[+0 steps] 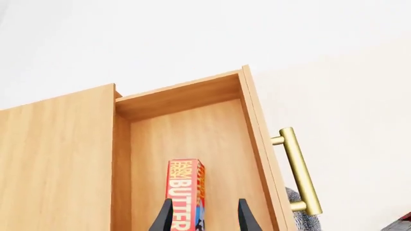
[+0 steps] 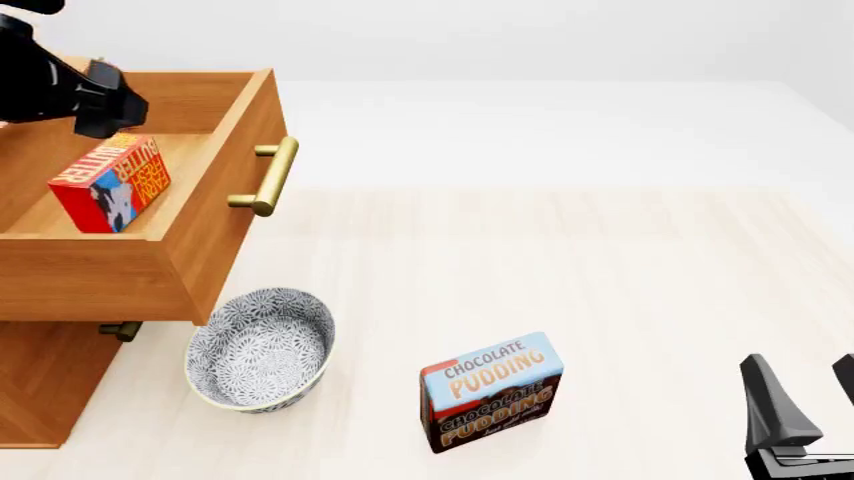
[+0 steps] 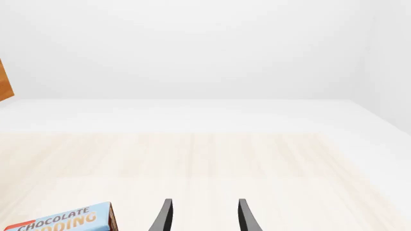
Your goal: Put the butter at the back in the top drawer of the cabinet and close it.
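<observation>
One glossy rectangular butter [image 2: 112,185] box inside the wooden top drawer [image 2: 227,150], left tool [image 1: 204,219] spread wide above it.

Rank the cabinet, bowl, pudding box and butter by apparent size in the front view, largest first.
1. cabinet
2. bowl
3. pudding box
4. butter

The bowl and pudding box look close in size. The butter sits farther from the camera, which shrinks it somewhat.
</observation>
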Robot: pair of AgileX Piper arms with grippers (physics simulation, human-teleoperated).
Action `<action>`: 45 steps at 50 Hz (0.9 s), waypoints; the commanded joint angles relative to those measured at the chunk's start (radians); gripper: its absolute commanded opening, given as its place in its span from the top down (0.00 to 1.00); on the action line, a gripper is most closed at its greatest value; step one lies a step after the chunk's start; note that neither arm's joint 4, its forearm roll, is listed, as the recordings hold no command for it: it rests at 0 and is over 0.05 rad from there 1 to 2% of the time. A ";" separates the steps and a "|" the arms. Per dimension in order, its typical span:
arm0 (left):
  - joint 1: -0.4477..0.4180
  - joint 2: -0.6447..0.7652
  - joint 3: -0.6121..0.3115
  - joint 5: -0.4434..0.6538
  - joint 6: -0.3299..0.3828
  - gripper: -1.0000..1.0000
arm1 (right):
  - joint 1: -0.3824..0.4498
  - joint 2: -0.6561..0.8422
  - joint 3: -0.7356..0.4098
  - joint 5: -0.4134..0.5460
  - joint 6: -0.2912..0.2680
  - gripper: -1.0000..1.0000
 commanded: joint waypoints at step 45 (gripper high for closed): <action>-0.477 -0.035 0.044 -0.217 -0.140 0.00 | 0.000 0.000 0.000 0.000 0.000 0.00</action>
